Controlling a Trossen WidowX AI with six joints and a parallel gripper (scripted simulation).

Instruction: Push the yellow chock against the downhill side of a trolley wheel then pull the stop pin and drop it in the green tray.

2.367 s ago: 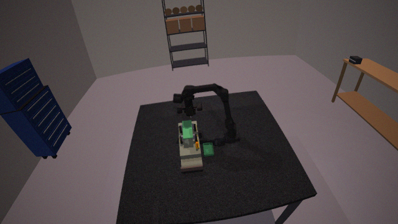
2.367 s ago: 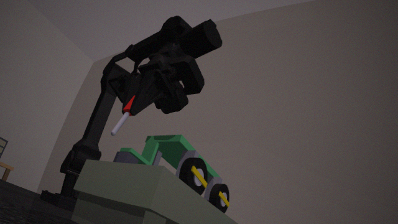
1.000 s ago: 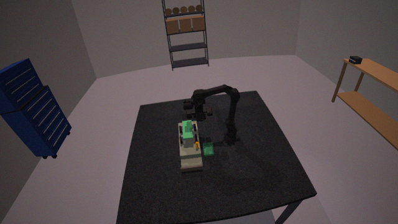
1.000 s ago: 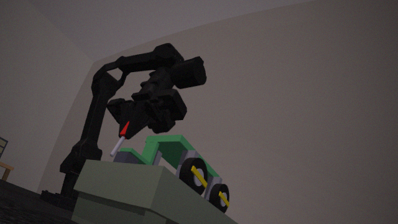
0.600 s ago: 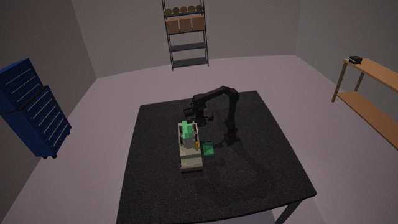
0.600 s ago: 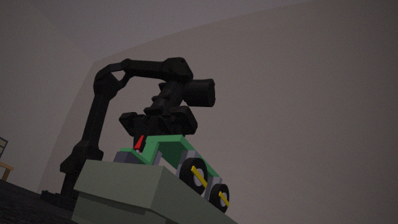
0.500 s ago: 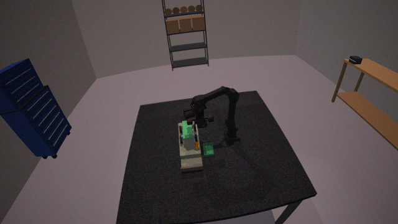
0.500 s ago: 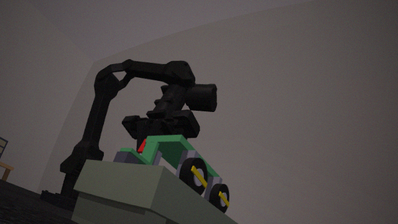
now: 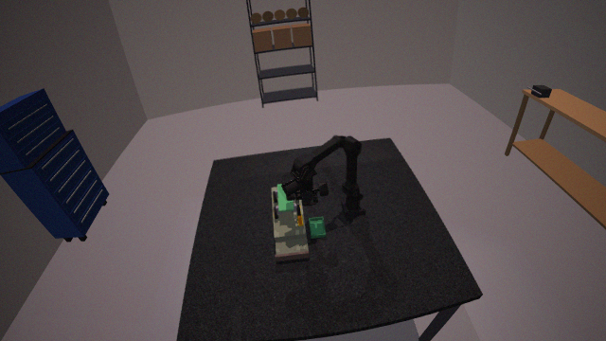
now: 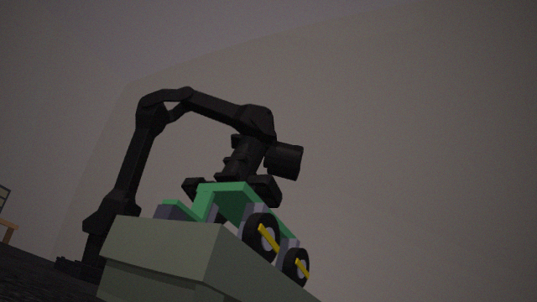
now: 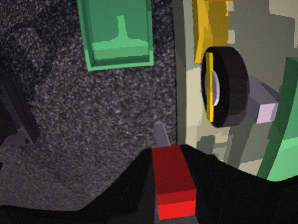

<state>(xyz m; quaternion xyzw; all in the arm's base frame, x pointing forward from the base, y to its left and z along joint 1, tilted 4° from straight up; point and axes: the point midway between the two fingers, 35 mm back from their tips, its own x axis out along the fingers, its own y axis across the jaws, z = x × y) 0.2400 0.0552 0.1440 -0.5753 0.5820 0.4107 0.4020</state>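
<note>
Pin with a red head (image 11: 172, 175) and pale shaft is pinched in the pincer (image 9: 310, 196) (image 10: 235, 176) (image 11: 165, 153), clear of its seat and outside the green tray (image 9: 325, 227) (image 11: 120, 67). In the wrist view its shaft points toward the gap between tray and ramp (image 9: 291, 247) (image 10: 159, 239) (image 11: 187, 100). Beside the pincer, the green trolley (image 9: 286, 201) (image 10: 226, 186) (image 11: 287, 150) stands on the sloping ramp. At the downhill side of its near wheel (image 11: 230, 87) sits the yellow chock (image 9: 300, 221) (image 11: 212, 25); whether they touch, I cannot tell. Ramp and tray share the black table (image 9: 237, 284) (image 10: 17, 268) (image 11: 110, 100) with the arm (image 9: 351, 166) (image 10: 134, 155); a blue cabinet (image 9: 66, 180) stands well apart.
</note>
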